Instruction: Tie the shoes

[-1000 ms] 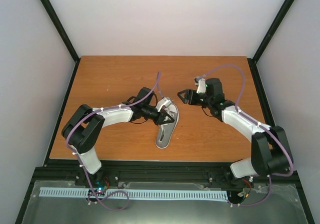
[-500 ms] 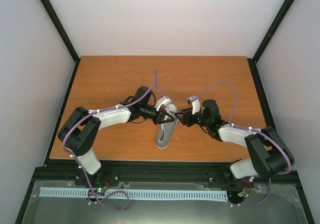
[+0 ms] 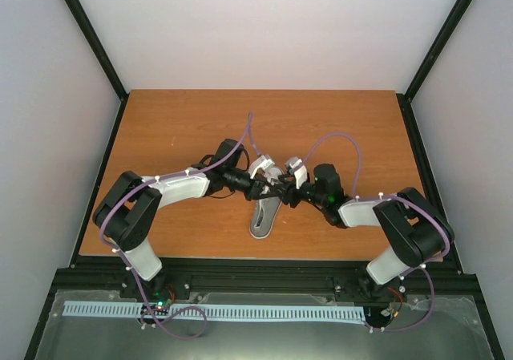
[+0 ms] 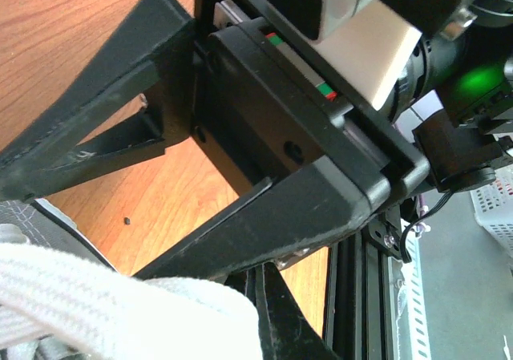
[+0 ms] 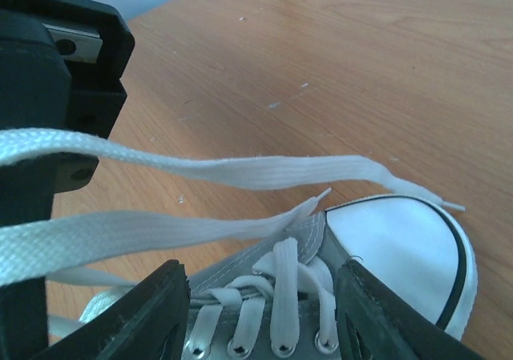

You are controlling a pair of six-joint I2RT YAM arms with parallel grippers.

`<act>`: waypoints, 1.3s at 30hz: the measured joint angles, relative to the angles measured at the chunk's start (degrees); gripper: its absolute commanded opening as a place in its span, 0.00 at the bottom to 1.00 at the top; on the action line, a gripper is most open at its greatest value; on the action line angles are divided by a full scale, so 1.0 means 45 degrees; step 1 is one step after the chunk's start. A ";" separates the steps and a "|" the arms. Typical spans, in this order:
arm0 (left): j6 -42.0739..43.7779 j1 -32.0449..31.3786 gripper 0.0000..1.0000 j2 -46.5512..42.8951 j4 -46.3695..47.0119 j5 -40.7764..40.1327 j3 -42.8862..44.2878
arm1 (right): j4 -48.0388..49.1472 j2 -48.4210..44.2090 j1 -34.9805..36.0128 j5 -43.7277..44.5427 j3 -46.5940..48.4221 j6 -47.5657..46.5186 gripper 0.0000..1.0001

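The grey sneaker (image 3: 263,216) lies mid-table with its white toe cap (image 5: 401,248) towards the far edge. My left gripper (image 3: 267,188) sits over the shoe's laced part, shut on the white laces (image 4: 120,312). In the right wrist view two lace strands (image 5: 240,170) stretch from the left gripper's black body (image 5: 48,135) across towards the toe. My right gripper (image 3: 285,193) is open, with its jaws on either side of the laced eyelets (image 5: 276,312), and holds nothing. Its black fingers (image 4: 264,208) fill the left wrist view.
The wooden table (image 3: 176,127) is bordered by a black frame (image 3: 264,268) at the near edge. Purple cables (image 3: 250,135) arch over both arms. The two grippers are almost touching above the shoe.
My right arm has swung left and down from the right of the shoe to meet the left gripper over the laces. The left gripper has barely moved.
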 measured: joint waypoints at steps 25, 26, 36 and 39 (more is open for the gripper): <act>-0.0087 0.0364 0.01 0.0000 -0.0491 0.0049 -0.0321 | 0.3589 0.2817 0.0889 0.1316 0.0228 -0.1161 0.49; -0.0087 0.0398 0.01 -0.0005 -0.0486 0.0078 -0.0330 | 0.3730 0.2851 0.0913 0.1404 0.0199 -0.1161 0.49; -0.0291 0.0505 0.01 -0.0272 0.0228 0.1365 -0.0500 | 0.4575 0.2856 0.1107 0.1977 -0.0427 -0.1132 0.51; -0.0311 0.0510 0.01 -0.0311 0.0345 0.1545 -0.0500 | 0.4687 0.2861 0.1117 0.1962 -0.0447 -0.1132 0.52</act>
